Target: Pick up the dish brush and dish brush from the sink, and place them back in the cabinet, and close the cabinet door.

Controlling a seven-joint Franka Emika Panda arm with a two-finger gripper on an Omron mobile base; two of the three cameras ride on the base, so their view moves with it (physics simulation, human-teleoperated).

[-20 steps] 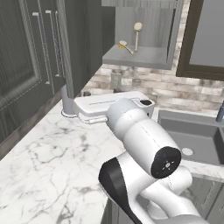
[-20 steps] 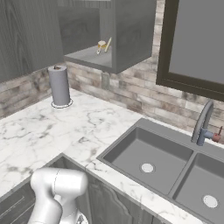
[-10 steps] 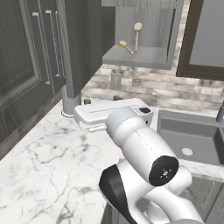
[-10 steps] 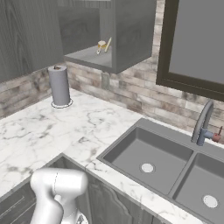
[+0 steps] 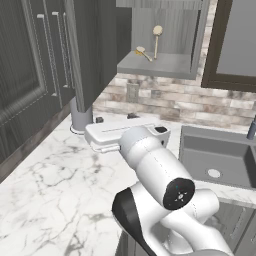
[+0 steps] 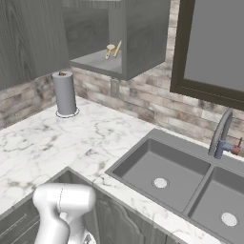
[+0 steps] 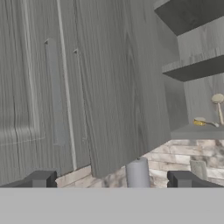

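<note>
You have both brushes up on the cabinet (image 5: 160, 65) shelf, and that shelf is the landmark for everything here. One dish brush (image 5: 156, 40) stands upright on the shelf against the back wall, its round pale head at the top; the other dish brush (image 5: 142, 52) lies tilted just beside it, toward the open door side, its head near the shelf surface. From the right base camera you see the same pair (image 6: 113, 49) close together near the shelf's front corner, too small there to tell which is which.

The cabinet door (image 7: 118, 83) stands swung open, at an angle to the hand camera, its wood grain running down past the shelf's level. Below the shelf and toward the door side, a grey paper towel roll (image 6: 64, 93) stands upright on the marble counter (image 6: 43, 138) against the brick backsplash.

Your gripper (image 7: 111, 179) points at the open door's lower edge, with the roll showing between the two fingertips (image 7: 41, 178); the fingers are spread wide and hold nothing.

The sink (image 6: 162, 174) lies well away from the shelf, lower and toward the window (image 6: 214, 43) side, with the curved tap (image 6: 220, 136) behind it and a white drain disc in each basin.

You will find no brand, label or legible writing on any surface
</note>
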